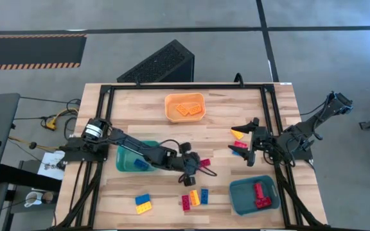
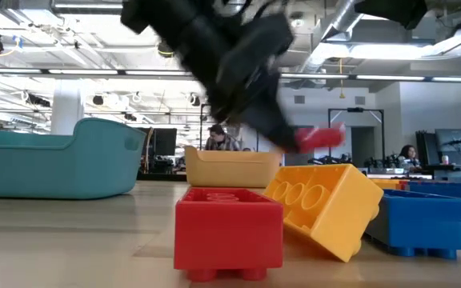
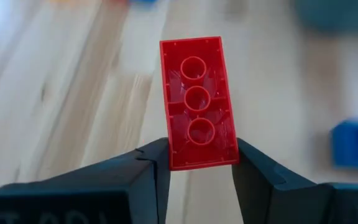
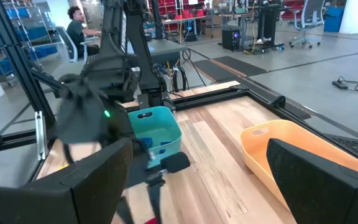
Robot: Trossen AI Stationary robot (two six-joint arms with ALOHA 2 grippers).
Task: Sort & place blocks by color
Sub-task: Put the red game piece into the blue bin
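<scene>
My left gripper [image 1: 196, 163] is over the middle of the table, shut on a red block [image 3: 197, 102], which also shows in the low view as the red block [image 2: 320, 138]. My right gripper [image 1: 248, 146] waits open at the table's right, near a yellow block [image 1: 237, 133] and a red and a blue one [image 1: 239, 149]. More blocks lie near the front edge: a red, yellow and blue group [image 1: 194, 197], and a blue and yellow pair [image 1: 143, 203]. My left gripper pinches the red block between its two fingers, on the two long sides close to one end [image 3: 171, 155]. The fingers slant down toward the table. The block sticks out beyond the fingertips, hollow underside toward the wrist camera, lifted clear of the table.
An orange bin [image 1: 185, 107] with blocks stands at the far middle. A teal bin [image 1: 128, 160] with blue blocks sits under my left arm. Another teal bin [image 1: 244, 200] at the near right holds red blocks. A black frame rims the table.
</scene>
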